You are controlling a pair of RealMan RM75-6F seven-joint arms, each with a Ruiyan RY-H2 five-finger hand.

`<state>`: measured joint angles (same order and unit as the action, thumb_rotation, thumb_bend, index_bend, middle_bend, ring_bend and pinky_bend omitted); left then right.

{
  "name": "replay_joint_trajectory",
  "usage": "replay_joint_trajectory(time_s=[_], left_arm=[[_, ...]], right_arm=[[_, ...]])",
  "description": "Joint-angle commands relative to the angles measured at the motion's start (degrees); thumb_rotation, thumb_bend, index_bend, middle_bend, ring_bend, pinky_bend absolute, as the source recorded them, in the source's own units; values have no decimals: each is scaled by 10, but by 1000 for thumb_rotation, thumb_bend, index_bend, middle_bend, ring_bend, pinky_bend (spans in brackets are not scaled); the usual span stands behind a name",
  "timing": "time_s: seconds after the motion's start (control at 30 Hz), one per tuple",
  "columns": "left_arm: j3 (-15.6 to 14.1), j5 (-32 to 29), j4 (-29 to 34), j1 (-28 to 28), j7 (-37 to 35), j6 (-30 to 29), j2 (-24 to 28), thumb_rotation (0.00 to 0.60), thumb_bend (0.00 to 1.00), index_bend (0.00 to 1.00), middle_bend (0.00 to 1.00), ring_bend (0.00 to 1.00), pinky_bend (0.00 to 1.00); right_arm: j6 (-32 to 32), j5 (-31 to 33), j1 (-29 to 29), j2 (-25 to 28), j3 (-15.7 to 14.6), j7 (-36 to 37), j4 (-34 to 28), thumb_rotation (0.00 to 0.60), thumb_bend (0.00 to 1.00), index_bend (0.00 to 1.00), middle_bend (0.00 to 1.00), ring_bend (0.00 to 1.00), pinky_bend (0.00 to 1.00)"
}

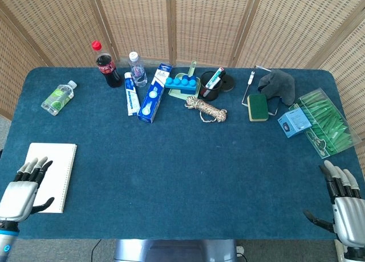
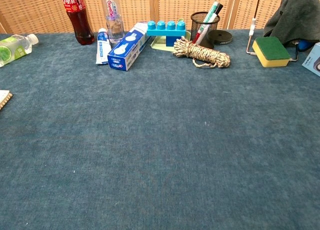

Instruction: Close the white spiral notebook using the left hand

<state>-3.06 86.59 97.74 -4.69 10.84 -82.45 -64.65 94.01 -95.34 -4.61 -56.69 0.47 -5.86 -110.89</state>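
The white spiral notebook [image 1: 52, 174] lies flat and closed near the table's front left corner, its spiral binding along the right edge. Only its corner [image 2: 4, 98] shows at the left edge of the chest view. My left hand [image 1: 20, 191] hovers at the notebook's near left corner, fingers spread, holding nothing. My right hand [image 1: 345, 208] sits at the front right corner of the table, fingers apart and empty. Neither hand shows in the chest view.
Along the back stand a cola bottle [image 1: 105, 64], water bottles [image 1: 137, 69], toothpaste boxes [image 1: 153, 94], blue blocks [image 1: 183, 82], a pen cup [image 1: 210, 84], a rope coil [image 1: 206, 109], a sponge [image 1: 258, 107] and a green box [image 1: 326, 122].
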Motion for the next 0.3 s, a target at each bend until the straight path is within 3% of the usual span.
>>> replay_joint_trajectory(time_s=[0.03,0.13,0.3], left_arm=[[0,21,29,21,-12,-42,12,600,89,0,0,0,45],[0,34,29,27,-23,-58,14,600,8,0,0,0,19],[4,80,-5,36,-44,-104,8,600,0,0,0,0,8]], right_arm=[[6,-1,0,-7,5,-8,4,600,0,0,0,0,0],[12,0,0,-13,12,-18,10,600,0,0,0,0,0],[27,8,-1,-27,24,-40,18,600,0,0,0,0,0]])
